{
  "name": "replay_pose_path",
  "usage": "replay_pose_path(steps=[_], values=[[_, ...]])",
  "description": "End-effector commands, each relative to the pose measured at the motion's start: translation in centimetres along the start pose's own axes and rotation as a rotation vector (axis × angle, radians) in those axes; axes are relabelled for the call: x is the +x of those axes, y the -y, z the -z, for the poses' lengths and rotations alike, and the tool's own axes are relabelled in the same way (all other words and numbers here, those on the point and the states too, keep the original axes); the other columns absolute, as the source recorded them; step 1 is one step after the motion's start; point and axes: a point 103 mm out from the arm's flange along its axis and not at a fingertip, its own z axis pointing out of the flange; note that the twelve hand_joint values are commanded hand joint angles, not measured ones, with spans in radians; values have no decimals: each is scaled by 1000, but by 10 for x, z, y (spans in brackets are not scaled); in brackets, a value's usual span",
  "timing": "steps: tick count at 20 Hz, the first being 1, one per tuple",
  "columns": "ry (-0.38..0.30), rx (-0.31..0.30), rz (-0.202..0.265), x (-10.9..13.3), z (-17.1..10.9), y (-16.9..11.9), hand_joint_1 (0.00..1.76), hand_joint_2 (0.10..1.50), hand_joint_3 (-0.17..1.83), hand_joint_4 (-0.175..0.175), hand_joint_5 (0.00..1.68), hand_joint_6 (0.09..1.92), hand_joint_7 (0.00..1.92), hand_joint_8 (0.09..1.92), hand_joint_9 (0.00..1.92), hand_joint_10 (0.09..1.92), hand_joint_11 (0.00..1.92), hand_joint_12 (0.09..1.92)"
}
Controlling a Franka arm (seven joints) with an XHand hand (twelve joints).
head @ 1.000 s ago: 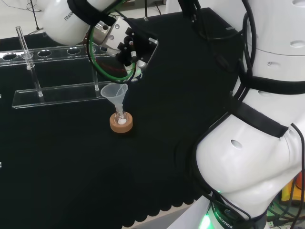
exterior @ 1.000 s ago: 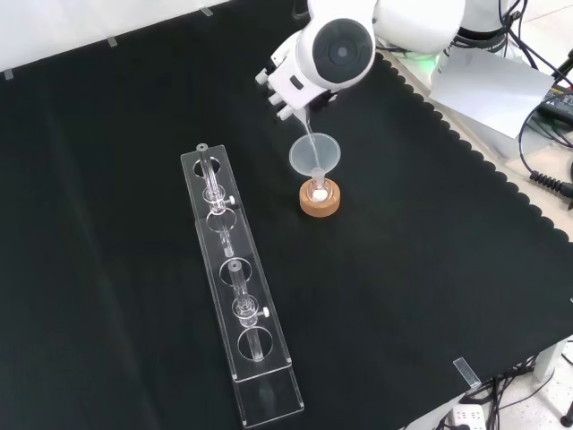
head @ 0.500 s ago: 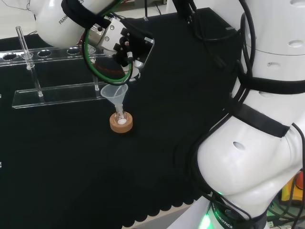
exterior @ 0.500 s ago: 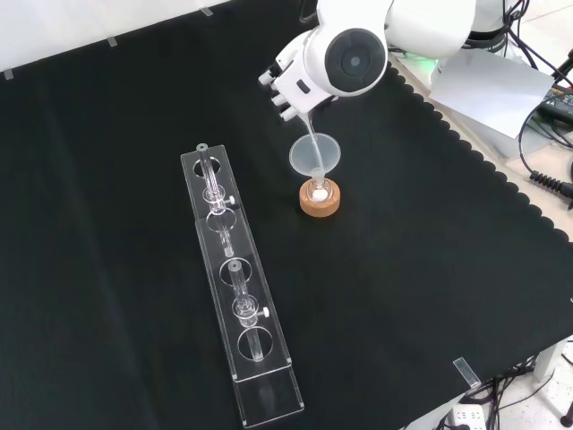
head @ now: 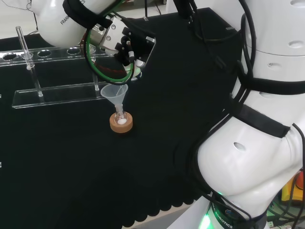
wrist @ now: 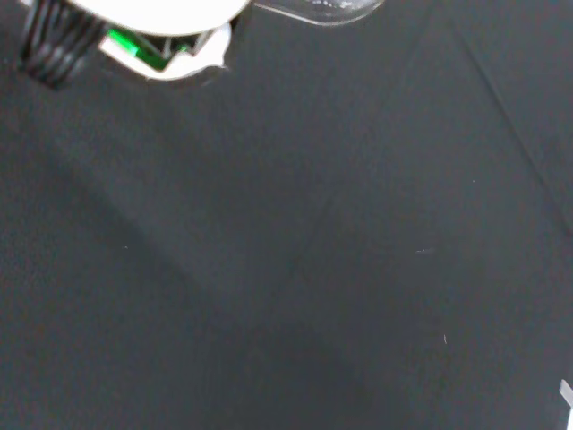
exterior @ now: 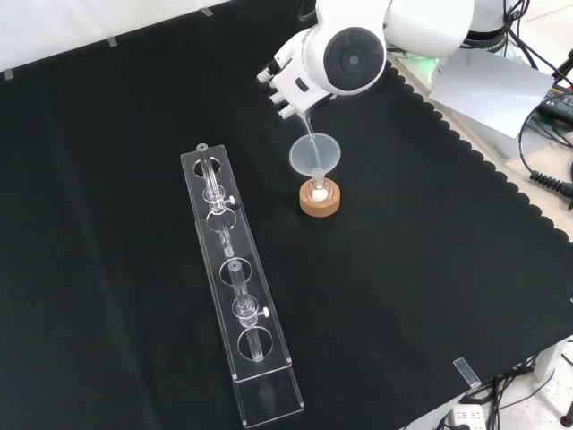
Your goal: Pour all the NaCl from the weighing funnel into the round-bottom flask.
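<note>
Compared against the frames of a second ago: hand (exterior: 288, 82) lifted and swung slightly toward the right of the front view, then near-steady over the last half second — little further motion. Fingers curled on the upper end of the weighing funnel (exterior: 307, 136), a slim clear piece held steeply tilted, lower tip dipping into the mouth of the conical filling funnel (exterior: 314, 155). Filling funnel seated in the neck of the round-bottom flask (exterior: 317, 190), itself on a cork ring (exterior: 320, 203) near mid-tabletop (exterior: 134, 107), just right of the clear tube rack (exterior: 235, 296) in the front view. White solid visible at the flask bottom (head: 122, 121) — some NaCl judged delivered. Flask, ring and rack unmoved. Steeper tilt plus steady hold read as the tail of the pour; whether grains remain in the weighing funnel not discernible. Next likely a brief hold or tap before withdrawal.
</note>
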Motion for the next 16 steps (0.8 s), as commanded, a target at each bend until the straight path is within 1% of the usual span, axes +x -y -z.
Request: replay_pose_path(steps=[1, 5, 7, 8, 11, 14, 16], values=[[28, -14, 20, -1, -2, -1, 1127, 572, 844, 175, 1241, 825, 1104, 470, 1355, 87, 1111, 876], [41, 2, 7, 5, 5, -3, 1127, 572, 844, 175, 1240, 825, 1103, 470, 1355, 87, 1111, 876], [27, -6, 6, 7, 6, -2, 1127, 573, 844, 175, 1240, 825, 1103, 470, 1356, 87, 1111, 876], [21, -3, 4, 4, 2, -2, 1127, 573, 844, 175, 1240, 825, 1103, 470, 1356, 87, 1111, 876], [34, 6, -3, 2, -1, -2, 1127, 573, 844, 175, 1240, 826, 1102, 470, 1356, 87, 1111, 876], [65, 36, -16, 6, 6, -3, 1127, 573, 844, 175, 1240, 826, 1102, 470, 1356, 87, 1112, 876], [67, 41, -24, 10, 11, -4, 1127, 573, 844, 175, 1240, 826, 1102, 470, 1357, 87, 1112, 875]])
